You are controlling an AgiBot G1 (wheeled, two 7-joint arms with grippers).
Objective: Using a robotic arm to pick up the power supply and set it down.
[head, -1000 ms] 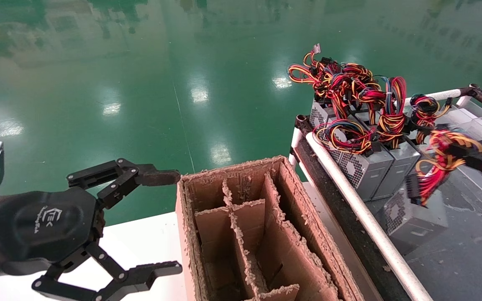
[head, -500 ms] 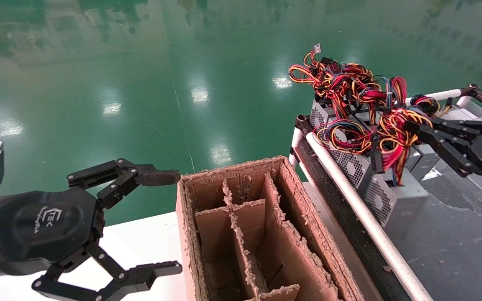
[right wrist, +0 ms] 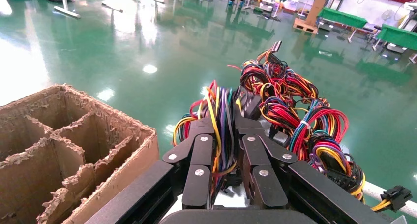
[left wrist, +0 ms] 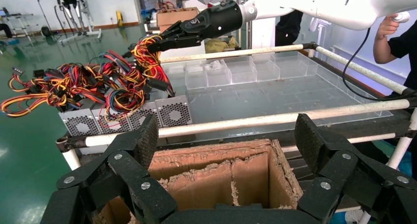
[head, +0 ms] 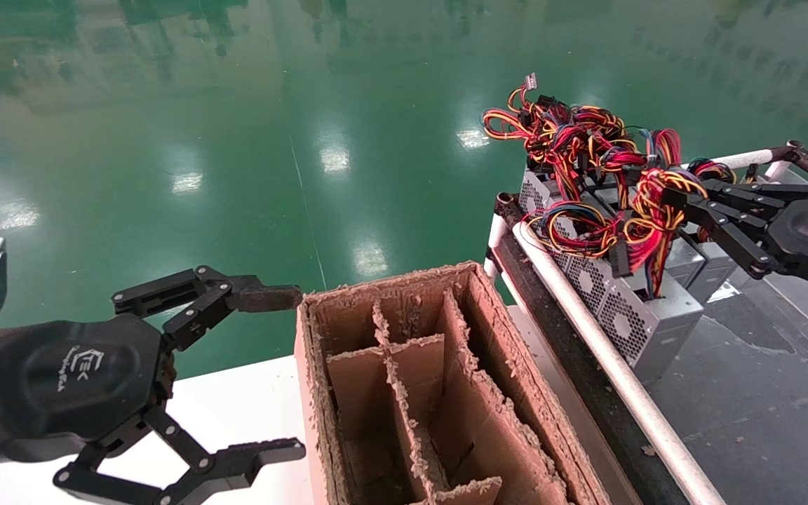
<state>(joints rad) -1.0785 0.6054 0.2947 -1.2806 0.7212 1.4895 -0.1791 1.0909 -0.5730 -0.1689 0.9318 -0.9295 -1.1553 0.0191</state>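
1. Power supply (head: pixel 646 319) now sits in the row with the other grey units (head: pixel 691 263) on the rack tray (head: pixel 762 393), moved in from 0.5 s ago.
2. Right gripper (head: pixel 667 195) pinches its wire bundle (head: pixel 646 224).
3. Left gripper (head: pixel 285 372) hangs spread beside the cardboard box (head: pixel 439 393).
4. Green floor (head: pixel 271 140) lies beyond.

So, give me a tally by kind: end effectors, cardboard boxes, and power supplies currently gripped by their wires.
end effectors: 2 (left end effector, right end effector)
cardboard box: 1
power supply gripped by its wires: 1
total: 4
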